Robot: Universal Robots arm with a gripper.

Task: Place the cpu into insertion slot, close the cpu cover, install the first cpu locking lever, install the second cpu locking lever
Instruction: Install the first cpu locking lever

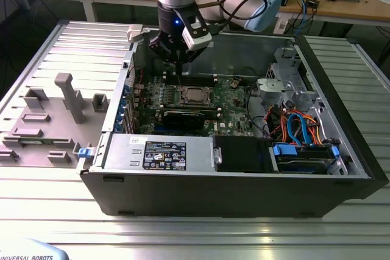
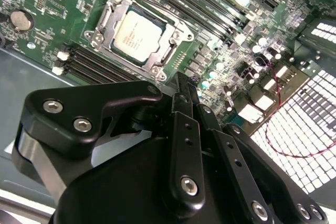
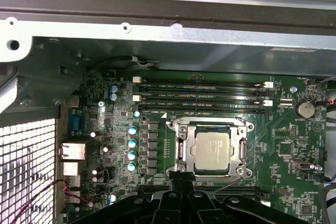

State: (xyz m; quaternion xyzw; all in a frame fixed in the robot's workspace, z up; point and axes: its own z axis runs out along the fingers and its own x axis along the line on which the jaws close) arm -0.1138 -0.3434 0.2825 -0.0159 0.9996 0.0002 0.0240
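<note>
Room lying open above the motherboard (image 1: 234, 98)
Case walls (image 1: 244, 56) are hemming it in; memory slots (image 3: 202, 93) and the graphics card (image 1: 183, 118) are flanking the cpu cover (image 3: 212, 150) on opposite sides.

The exterior view looks down across the open computer case (image 1: 231, 194); both wrist views sit close above its cpu (image 2: 135, 31) (image 3: 212, 152).

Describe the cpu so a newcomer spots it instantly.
Look inside the open computer case, at the green board on its floor. Beside the long black memory slots sits a silver metal frame; the cpu is the flat dull-grey square inside it, unlike those narrow slots.
</note>
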